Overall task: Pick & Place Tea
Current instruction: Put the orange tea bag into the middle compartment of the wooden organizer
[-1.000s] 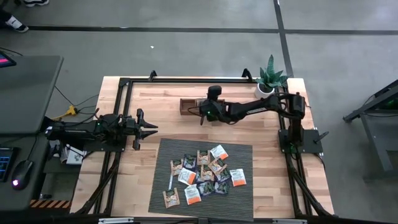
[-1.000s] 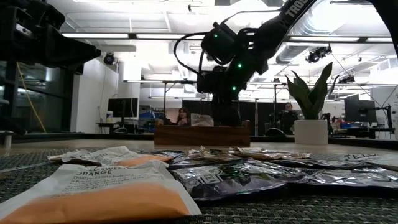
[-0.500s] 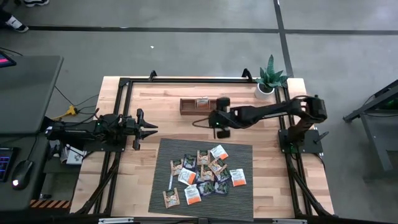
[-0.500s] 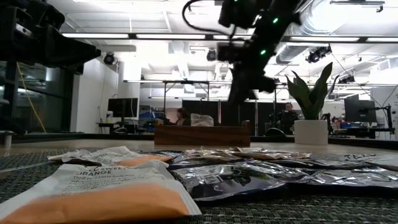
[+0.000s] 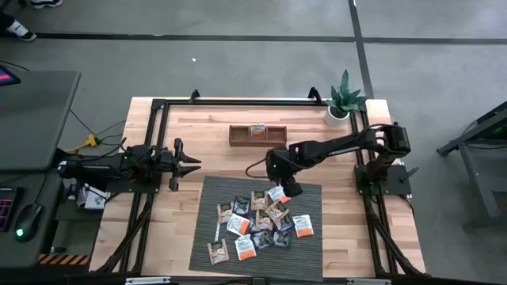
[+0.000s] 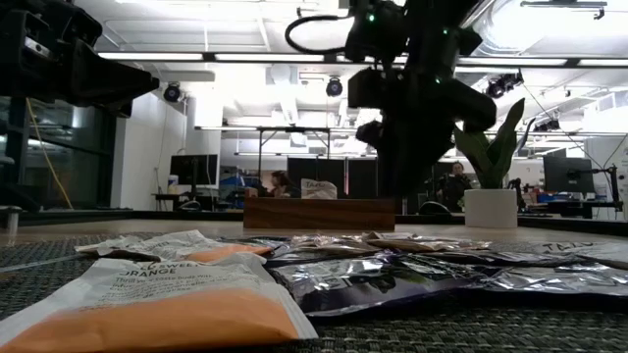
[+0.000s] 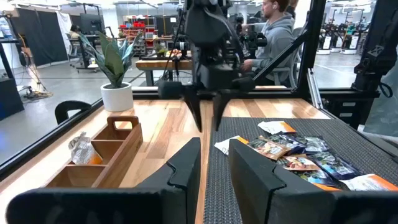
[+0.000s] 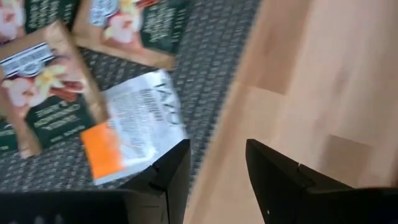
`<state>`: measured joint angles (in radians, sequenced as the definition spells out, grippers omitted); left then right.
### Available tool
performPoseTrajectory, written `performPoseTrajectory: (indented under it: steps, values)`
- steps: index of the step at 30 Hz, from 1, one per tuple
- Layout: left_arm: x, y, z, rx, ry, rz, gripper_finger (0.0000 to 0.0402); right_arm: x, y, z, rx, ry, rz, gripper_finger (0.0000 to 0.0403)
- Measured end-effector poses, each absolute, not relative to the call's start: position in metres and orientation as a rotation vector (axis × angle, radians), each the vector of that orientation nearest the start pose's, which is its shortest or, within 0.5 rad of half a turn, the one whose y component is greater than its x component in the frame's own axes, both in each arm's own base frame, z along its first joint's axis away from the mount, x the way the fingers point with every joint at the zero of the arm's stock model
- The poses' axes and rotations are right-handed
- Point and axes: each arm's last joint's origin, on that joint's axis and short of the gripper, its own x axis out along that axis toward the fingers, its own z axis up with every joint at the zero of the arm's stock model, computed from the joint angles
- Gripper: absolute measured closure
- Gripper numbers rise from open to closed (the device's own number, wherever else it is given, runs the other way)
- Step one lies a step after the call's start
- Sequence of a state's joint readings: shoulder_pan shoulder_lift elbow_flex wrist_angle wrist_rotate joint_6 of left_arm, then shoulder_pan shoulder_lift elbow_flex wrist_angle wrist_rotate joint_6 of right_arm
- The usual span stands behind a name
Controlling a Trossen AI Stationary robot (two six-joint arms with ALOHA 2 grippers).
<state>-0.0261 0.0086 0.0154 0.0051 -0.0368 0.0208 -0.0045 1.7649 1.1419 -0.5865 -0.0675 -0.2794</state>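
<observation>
While the right gripper (image 5: pixel 288 190) hangs open over the grey mat (image 5: pixel 309 237), tea sachets (image 5: pixel 255 224) litter the weave.

The worktop (image 5: pixel 198 134) carries a mat (image 5: pixel 309 237) at its front middle, and the tea packets (image 5: pixel 257 222) lie scattered on that mat. Behind the mat, near the rear edge, stands a divided tray (image 5: pixel 242 136) with one packet (image 5: pixel 257 131) in its middle compartment. A potted plant (image 5: pixel 344 100) sits at the rear right corner. The right pincer (image 5: pixel 290 188) hangs over the mat's rear edge, above the rearmost packet (image 8: pixel 140 121). The left pincer (image 5: pixel 190 165) waits at the left side, off the mat.
</observation>
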Motion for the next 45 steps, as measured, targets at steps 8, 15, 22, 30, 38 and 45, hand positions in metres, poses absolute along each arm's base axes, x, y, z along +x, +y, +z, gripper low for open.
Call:
performPoseTrajectory:
  steps: [8,15,22,30,38,45]
  values:
    - [0.097,-0.001,0.169,0.020,-0.012,0.011,0.0319,0.342,0.009,0.165,-0.211,1.220,0.264,0.0253]
    - [0.097,-0.002,0.169,0.020,-0.012,0.010,0.0319,0.346,0.017,0.155,-0.224,1.231,0.288,0.0253]
    - [0.097,-0.002,0.169,0.020,-0.012,0.010,0.0319,0.349,0.017,0.146,-0.226,1.245,0.284,0.0253]
    - [0.097,-0.002,0.169,0.020,-0.012,0.010,0.0319,0.349,0.017,0.145,-0.224,1.240,0.293,0.0254]
    - [0.097,-0.002,0.169,0.020,-0.012,0.009,0.0319,0.349,0.017,0.145,-0.219,1.244,0.299,0.0254]
    - [0.097,-0.002,0.169,0.020,-0.012,0.009,0.0319,0.345,0.017,0.139,-0.212,1.254,0.302,0.0254]
